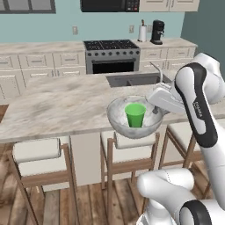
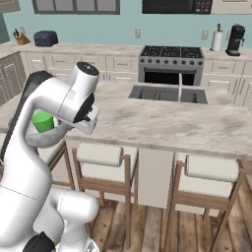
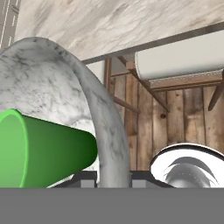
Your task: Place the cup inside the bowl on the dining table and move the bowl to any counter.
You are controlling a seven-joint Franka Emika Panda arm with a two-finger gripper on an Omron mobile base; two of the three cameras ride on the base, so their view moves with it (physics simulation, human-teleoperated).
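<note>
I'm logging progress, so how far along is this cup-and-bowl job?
Done: the cup stands inside the bowl. In hand: the gripper pinches the bowl's rim and holds it off the dining table, out past its edge above the stools. Left: carrying it to a counter and setting it down.

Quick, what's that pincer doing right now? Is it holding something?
Pincer: closed on the rim of the bowl, which holds the green cup.

Glossy plastic-looking cup (image 1: 135,114), glassy speckled bowl (image 1: 117,114), marbled dining table (image 1: 66,105)
</note>
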